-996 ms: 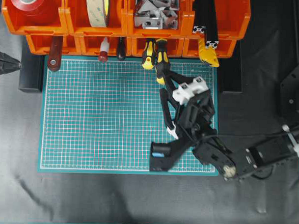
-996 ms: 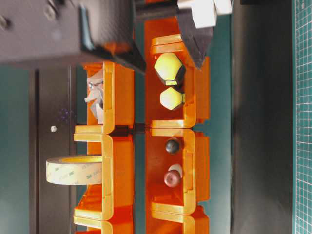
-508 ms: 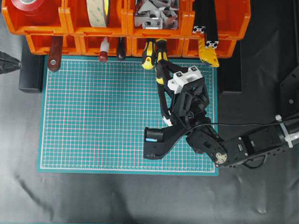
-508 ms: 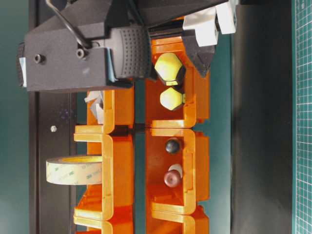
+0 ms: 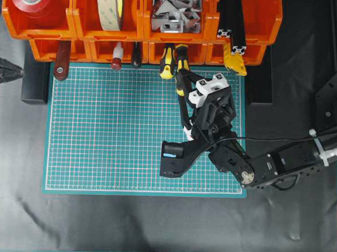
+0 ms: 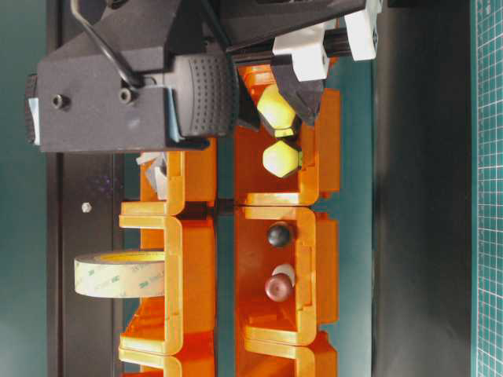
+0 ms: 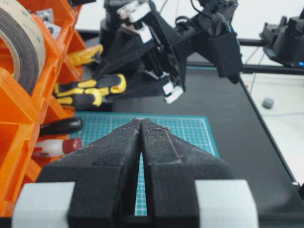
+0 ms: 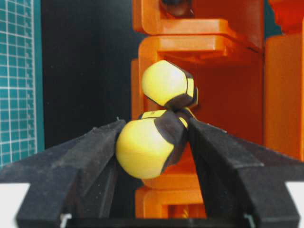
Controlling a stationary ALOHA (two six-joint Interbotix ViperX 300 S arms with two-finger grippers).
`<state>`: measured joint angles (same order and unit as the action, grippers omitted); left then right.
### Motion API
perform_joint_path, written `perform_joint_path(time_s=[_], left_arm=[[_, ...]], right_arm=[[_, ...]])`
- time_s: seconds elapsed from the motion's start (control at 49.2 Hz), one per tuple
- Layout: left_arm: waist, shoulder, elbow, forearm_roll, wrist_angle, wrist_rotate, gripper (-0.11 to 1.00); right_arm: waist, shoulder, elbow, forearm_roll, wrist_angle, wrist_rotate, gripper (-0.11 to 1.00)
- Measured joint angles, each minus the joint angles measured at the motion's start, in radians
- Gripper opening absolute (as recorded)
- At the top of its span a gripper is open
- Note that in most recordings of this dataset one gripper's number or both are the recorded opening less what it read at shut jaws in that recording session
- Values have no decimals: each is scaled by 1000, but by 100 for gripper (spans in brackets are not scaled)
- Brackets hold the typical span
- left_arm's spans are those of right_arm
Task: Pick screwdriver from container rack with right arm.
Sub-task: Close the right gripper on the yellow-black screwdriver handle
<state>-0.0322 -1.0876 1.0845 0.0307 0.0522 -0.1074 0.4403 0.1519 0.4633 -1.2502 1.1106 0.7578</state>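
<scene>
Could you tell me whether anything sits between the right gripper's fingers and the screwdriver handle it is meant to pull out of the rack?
Nothing visible does. In the right wrist view the screwdriver sits directly between the right gripper fingers, which bracket it closely. The smaller screwdriver lies just behind it in the same orange bin, touching or nearly so.

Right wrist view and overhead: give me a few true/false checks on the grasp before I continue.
1. The right gripper has its fingers on both sides of the screwdriver handle. True.
2. The screwdriver is lying out on the green mat. False: its shaft end is in the rack.
3. The left gripper is open. False: its fingers are together.
4. A second yellow-and-black screwdriver sits beside the target. True.
5. The roll of red tape is on the mat. False: it is in a rack bin.
</scene>
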Motion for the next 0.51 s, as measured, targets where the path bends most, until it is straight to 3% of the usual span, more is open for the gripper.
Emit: perform_joint_path(time_s=[0.508], left_arm=[[0,0,0,2,0,0,0]], right_arm=[[66,0,-89,0,196,-25,43]])
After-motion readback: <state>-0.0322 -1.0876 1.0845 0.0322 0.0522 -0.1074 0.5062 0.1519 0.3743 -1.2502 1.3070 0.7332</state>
